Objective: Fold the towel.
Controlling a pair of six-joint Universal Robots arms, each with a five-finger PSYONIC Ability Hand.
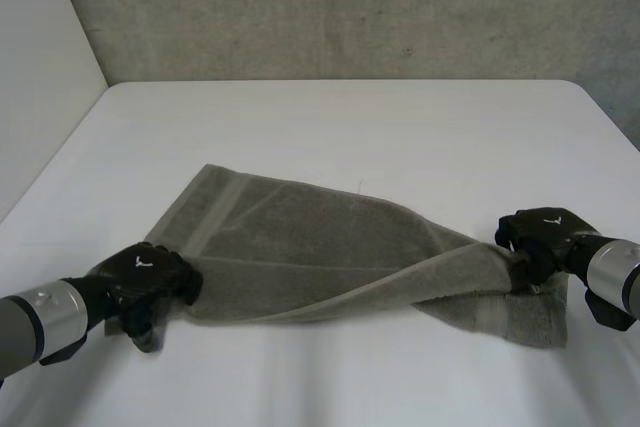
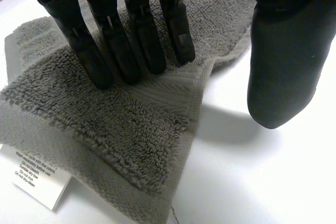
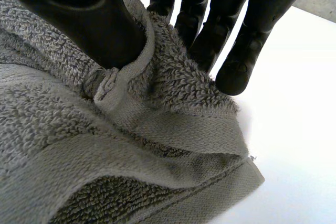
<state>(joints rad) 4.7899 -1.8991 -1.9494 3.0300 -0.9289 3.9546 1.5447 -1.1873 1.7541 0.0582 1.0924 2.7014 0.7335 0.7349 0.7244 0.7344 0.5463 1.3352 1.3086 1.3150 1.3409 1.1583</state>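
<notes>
A grey-green towel [image 1: 300, 247] lies crumpled across the white table [image 1: 350, 127], twisted toward its right end. My left hand [image 1: 150, 272] is at the towel's near left corner. In the left wrist view its straight fingers [image 2: 131, 40] press down on the towel [image 2: 105, 124], while the thumb [image 2: 283, 66] stands apart over bare table, so this hand is open. At the towel's right end, my right hand [image 1: 545, 232] is shut on it. The right wrist view shows the thumb [image 3: 89, 19] and fingers [image 3: 236, 35] pinching a bunched hem of the towel [image 3: 105, 145].
A white care label [image 2: 37, 179] sticks out from under the towel corner below my left fingertips. A grey wall runs behind the table's far edge. Bare table lies beyond the towel and in front of it.
</notes>
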